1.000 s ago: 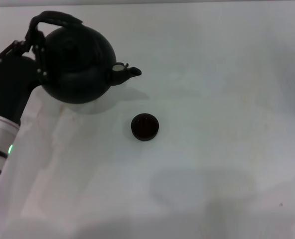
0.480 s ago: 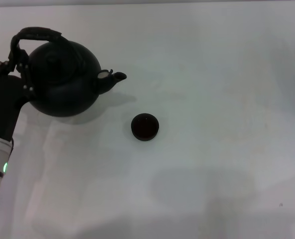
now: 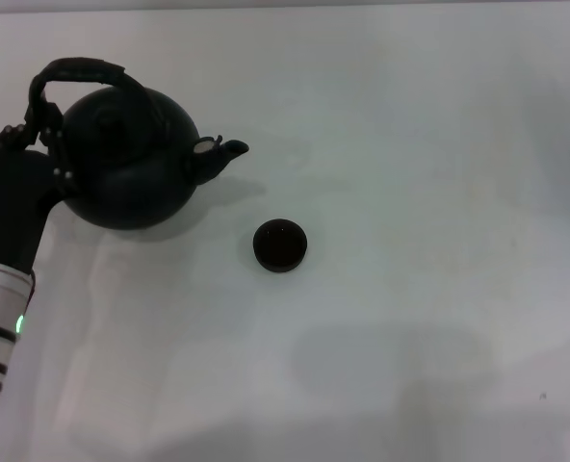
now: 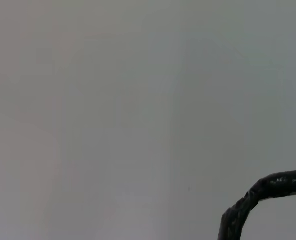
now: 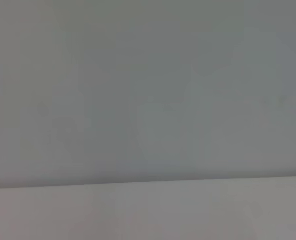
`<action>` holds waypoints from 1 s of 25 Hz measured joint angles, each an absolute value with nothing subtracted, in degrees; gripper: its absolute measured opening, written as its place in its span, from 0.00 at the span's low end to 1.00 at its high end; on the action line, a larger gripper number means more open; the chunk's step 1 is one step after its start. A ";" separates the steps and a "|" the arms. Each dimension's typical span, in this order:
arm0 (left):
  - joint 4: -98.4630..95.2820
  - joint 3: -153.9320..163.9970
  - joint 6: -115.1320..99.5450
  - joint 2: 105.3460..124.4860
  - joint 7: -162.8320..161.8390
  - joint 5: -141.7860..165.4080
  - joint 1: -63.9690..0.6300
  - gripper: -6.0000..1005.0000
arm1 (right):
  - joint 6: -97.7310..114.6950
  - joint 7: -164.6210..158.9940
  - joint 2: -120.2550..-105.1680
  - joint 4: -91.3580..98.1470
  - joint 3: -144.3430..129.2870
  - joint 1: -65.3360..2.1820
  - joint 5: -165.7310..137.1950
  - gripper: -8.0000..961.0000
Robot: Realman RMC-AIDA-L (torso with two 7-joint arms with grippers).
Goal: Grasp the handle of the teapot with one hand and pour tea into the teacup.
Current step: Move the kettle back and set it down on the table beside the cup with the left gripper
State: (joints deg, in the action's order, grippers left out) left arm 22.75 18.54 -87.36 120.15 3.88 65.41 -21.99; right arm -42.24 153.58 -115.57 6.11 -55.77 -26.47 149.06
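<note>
Left claw (image 3: 37, 135) gripping rough arched handle (image 3: 78, 69), round matte teapot (image 3: 131, 159), tiny teacup (image 3: 280, 244)

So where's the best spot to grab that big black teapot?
By the handle, the dark arch over the teapot. It stands clear of the round, smooth body, so jaws can close across the strap. Coming from the robot's left, opposite the spout, keeps the pouring side free toward the teacup. The left gripper is at that end of the arch.
</note>
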 joint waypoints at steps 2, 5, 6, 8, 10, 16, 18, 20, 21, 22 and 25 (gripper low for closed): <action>23.79 18.53 -87.23 120.10 3.87 65.42 -21.73 0.11 | -42.24 153.58 -115.58 6.08 -55.69 -26.47 149.07 0.88; 24.67 18.54 -87.21 120.07 3.86 65.48 -21.43 0.11 | -42.24 153.58 -115.57 6.16 -55.70 -26.44 149.06 0.88; 25.32 18.54 -87.19 120.07 3.86 65.50 -20.83 0.11 | -42.22 153.58 -115.58 6.27 -55.69 -26.45 149.06 0.88; 25.48 18.54 -87.19 120.10 3.86 65.50 -20.55 0.11 | -42.21 153.59 -115.58 6.31 -55.70 -26.47 149.07 0.88; 25.57 18.54 -87.20 120.11 3.85 65.40 -19.98 0.11 | -42.20 153.62 -115.58 6.40 -55.70 -26.50 149.06 0.88; 25.57 17.73 -87.46 120.02 3.82 65.05 -17.92 0.11 | -42.18 153.85 -115.57 6.56 -55.72 -26.50 149.07 0.88; 25.50 17.56 -87.37 120.02 3.81 65.03 -17.64 0.11 | -42.18 153.88 -115.52 6.57 -55.72 -26.49 149.06 0.88; 25.43 17.32 -87.03 120.03 3.80 65.05 -17.58 0.11 | -42.18 153.88 -115.52 6.59 -55.72 -26.48 149.07 0.88; 25.43 17.28 -86.92 120.03 3.80 65.13 -17.58 0.11 | -42.18 153.89 -115.51 6.59 -55.72 -26.47 149.07 0.88; 25.44 17.26 -86.80 120.04 3.79 65.29 -17.62 0.11 | -42.18 153.89 -115.50 6.59 -55.72 -26.46 149.07 0.88; 25.41 17.30 -86.19 120.00 3.78 65.48 -17.90 0.11 | -42.18 153.90 -115.49 6.59 -55.58 -26.38 149.06 0.88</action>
State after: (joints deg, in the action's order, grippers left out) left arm 25.41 17.30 -86.19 120.00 3.78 65.48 -17.90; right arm -42.18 153.90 -115.49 6.59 -55.58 -26.38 149.06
